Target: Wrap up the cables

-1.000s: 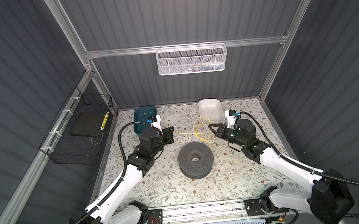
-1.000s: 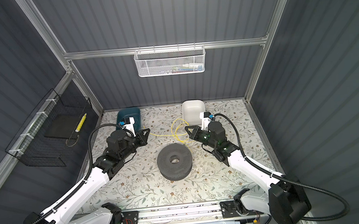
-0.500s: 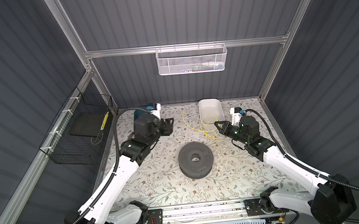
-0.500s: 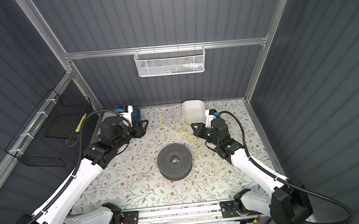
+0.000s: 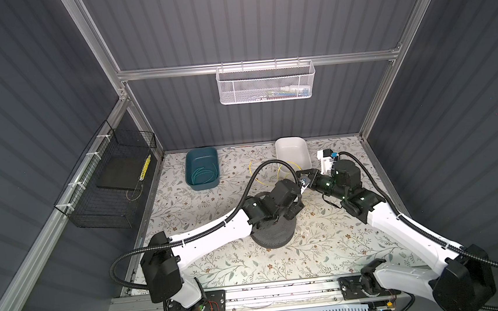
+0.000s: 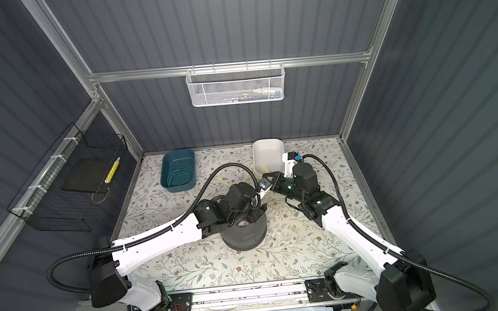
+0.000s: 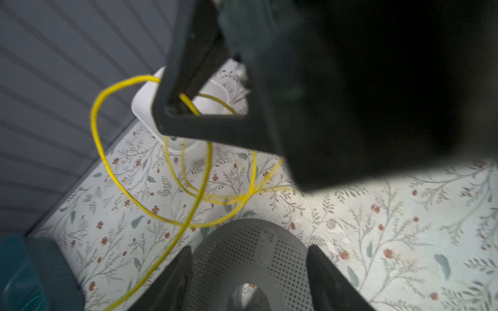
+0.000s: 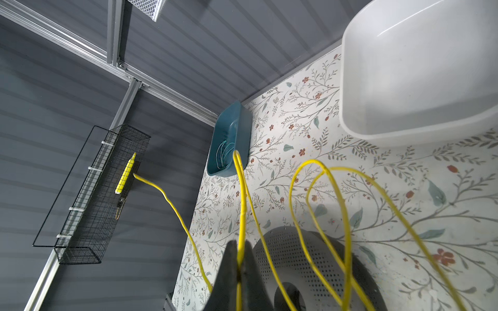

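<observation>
Both top views were sharp and lit from overhead: the floral table (image 5: 325, 247) shone pale while the grey walls (image 5: 23, 89) sat dim. Soft shadows fell beneath the arms (image 5: 217, 231). The left wrist view was smeared; a black shape (image 7: 377, 80) near the lens was unfocused and the yellow wire (image 7: 93, 129) streaked. In the right wrist view the right claw (image 8: 238, 250) was blurred, and the white tub (image 8: 404, 80) glared slightly.

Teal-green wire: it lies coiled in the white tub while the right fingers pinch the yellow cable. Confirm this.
Wrong tub. The teal-green wire lies coiled in the teal tub, not the white tub, as both top views show. The right fingers do pinch the yellow cable, seen in the right wrist view.
</observation>
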